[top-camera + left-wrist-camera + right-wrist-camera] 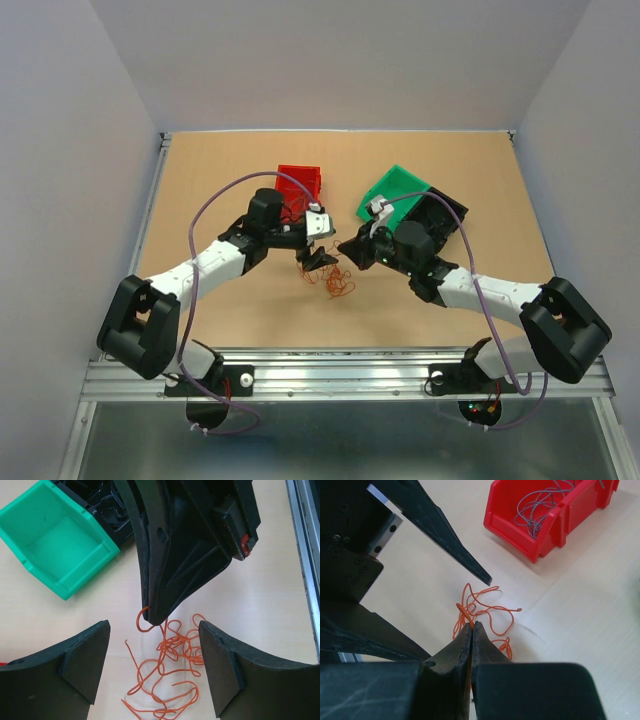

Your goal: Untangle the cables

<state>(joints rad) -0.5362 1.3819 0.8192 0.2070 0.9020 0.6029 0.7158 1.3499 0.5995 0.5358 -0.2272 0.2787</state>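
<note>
The cables (335, 282) are a small tangle of thin orange wires on the wooden table, between the two grippers. In the left wrist view the cables (172, 672) lie between my open left fingers (80, 662), and my left gripper (155, 667) hovers over them. My right gripper (472, 625) is shut on one orange strand of the cables (485, 612), pinched at the fingertips. In the left wrist view the right gripper (155, 617) holds that strand up from the pile. In the top view the left gripper (322, 260) and right gripper (346, 250) nearly meet.
A red bin (300, 190) with grey wires in it (542, 502) stands at the back, left of centre. A green bin (395, 192) stands at the back right, beside a black bin (440, 215). A metal rail (340, 375) runs along the near edge.
</note>
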